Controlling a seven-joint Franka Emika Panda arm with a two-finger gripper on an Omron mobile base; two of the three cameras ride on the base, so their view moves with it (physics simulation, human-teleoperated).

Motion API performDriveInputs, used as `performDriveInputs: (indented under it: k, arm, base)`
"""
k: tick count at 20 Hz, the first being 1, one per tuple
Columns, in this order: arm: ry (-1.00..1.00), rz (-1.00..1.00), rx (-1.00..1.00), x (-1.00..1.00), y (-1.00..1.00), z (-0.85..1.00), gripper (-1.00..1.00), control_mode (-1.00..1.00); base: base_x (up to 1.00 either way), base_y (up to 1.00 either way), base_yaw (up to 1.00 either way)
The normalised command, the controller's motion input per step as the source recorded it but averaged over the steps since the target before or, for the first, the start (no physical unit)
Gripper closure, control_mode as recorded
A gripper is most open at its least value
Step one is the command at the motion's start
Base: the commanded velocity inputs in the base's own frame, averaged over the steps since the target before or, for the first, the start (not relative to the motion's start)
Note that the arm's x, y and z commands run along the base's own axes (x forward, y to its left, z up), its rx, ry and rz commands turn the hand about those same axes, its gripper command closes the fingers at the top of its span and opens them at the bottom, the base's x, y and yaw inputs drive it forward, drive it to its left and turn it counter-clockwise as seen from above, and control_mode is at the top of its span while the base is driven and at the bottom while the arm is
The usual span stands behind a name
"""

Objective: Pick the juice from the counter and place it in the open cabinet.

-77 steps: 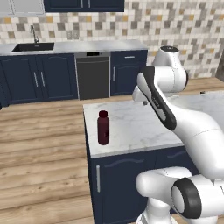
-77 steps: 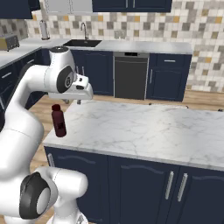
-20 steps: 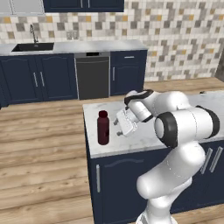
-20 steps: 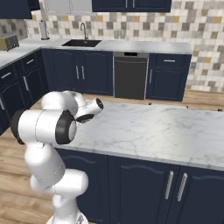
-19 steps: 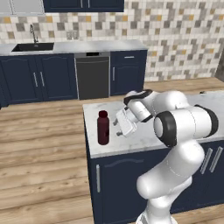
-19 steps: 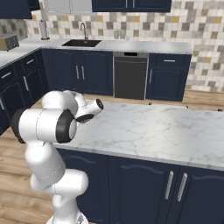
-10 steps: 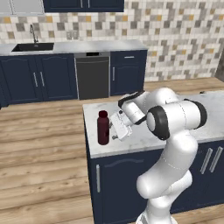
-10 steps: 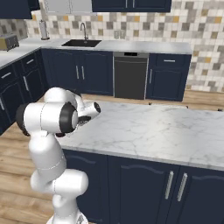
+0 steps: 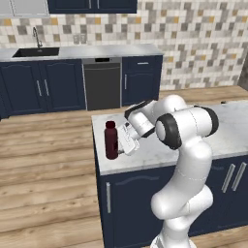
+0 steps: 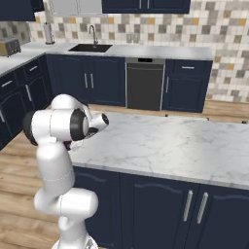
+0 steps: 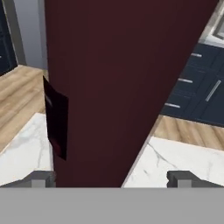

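Observation:
The juice (image 9: 111,141), a slim dark maroon bottle with a red cap, stands upright near the left end of the counter's marble top (image 9: 163,151). My gripper (image 9: 123,141) reaches it sideways from the right at mid-height. In the hand view the juice (image 11: 113,87) looms very close between my two fingertips (image 11: 41,178), and the gripper (image 11: 111,179) is open around it with a gap only on the right side. In the right base view my own arm covers the bottle. A dark navy wall cabinet (image 10: 18,8) shows at the top left; I cannot tell if it is the open cabinet.
Behind the island runs a grey counter with a black sink (image 9: 36,52) and a dishwasher (image 9: 102,85) below it. A toaster (image 10: 9,46) and a paper roll (image 10: 47,33) stand on the left counter. Wooden floor (image 9: 48,164) surrounds the island.
My hand has moved left along the marble top toward the bottle, closing the gap until the open fingers sit on either side of it. The bottle has shifted slightly to the left.

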Motion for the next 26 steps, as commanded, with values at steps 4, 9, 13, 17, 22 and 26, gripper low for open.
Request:
performDriveInputs:
  k: [4, 9, 13, 17, 22, 26]
  arm:
    - [0.00, 0.05, 0.05, 0.11, 0.20, -0.12, -1.00, -1.00]
    - [0.00, 0.05, 0.06, 0.07, 0.19, -0.15, 1.00, -1.00]
    - [0.00, 0.05, 0.05, 0.01, 0.10, -0.09, 1.00, -1.00]
    - [0.01, 0.02, 0.02, 0.00, 0.01, -0.01, 1.00, -1.00]
    - [0.13, 0.00, -0.05, -0.09, 0.00, 0.54, 1.00, -1.00]
    - [0.19, 0.00, -0.17, -0.25, 0.00, 1.00, 1.00, -1.00]
  base:
    - [0.00, 0.00, 0.00]
    - [0.00, 0.00, 0.00]
    - [0.00, 0.00, 0.00]
    - [0.00, 0.00, 0.00]
    - [0.00, 0.00, 0.00]
    - [0.00, 0.00, 0.00]
